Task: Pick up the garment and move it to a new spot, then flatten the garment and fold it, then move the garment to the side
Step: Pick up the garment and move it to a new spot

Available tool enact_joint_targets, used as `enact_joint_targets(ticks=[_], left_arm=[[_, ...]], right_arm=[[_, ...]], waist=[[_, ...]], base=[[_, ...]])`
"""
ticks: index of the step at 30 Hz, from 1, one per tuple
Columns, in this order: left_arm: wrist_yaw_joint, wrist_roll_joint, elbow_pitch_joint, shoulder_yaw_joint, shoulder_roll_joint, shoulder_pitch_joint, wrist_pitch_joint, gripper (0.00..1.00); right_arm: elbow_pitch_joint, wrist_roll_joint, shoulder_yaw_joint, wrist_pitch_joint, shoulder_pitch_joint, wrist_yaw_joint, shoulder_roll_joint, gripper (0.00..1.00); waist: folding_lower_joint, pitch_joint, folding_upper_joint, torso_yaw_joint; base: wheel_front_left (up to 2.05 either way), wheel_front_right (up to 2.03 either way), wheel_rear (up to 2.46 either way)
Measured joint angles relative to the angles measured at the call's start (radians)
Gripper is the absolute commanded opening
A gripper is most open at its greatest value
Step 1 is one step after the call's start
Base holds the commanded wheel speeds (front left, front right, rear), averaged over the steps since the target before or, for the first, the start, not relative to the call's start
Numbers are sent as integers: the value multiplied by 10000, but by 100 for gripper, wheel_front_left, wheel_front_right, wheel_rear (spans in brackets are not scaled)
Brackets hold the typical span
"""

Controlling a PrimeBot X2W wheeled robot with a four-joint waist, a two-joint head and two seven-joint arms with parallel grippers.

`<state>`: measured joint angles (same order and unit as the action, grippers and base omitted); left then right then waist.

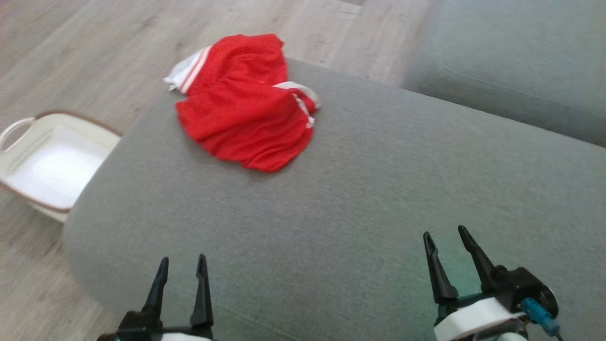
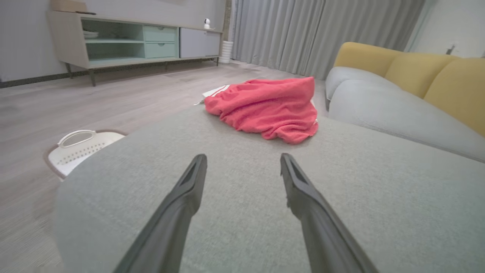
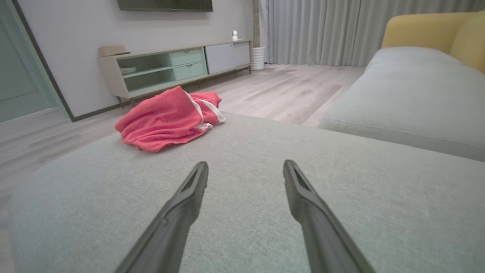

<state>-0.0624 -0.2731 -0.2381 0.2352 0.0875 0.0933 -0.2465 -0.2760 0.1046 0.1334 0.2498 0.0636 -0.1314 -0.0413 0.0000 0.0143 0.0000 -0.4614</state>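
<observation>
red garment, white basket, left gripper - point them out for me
red garment (image 1: pixel 241 104): head view, middle of the crumpled fabric
white basket (image 1: pixel 71 128): head view, far wall
left gripper (image 1: pixel 183 259): head view, midway between its open fingertips

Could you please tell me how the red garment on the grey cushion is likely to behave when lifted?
The red garment lies crumpled in soft folds, so it will probably hang limp when lifted. Its thin cloth looks light. Pushed across the grey cushion, it would likely bunch rather than slide.
</observation>
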Motion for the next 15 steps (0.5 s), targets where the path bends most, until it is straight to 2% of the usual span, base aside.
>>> enact_joint_targets(ticks=[5,11,15], left_arm=[[-98,-102,46,-84,81,212,0,100],[-268,-261,326,-297,194,208,-2,100],[-309,-263,1037,-719,466,105,-13,100]], right_arm=[[0,-2,169,0,-29,0,2,100],[23,-107,240,0,-153,0,0,100],[222,-291,161,0,-174,0,0,100]], waist=[[0,3,0,-333],[0,-132,0,-51],[0,-365,0,198]], base=[[0,0,0],[0,0,0],[0,0,0]])
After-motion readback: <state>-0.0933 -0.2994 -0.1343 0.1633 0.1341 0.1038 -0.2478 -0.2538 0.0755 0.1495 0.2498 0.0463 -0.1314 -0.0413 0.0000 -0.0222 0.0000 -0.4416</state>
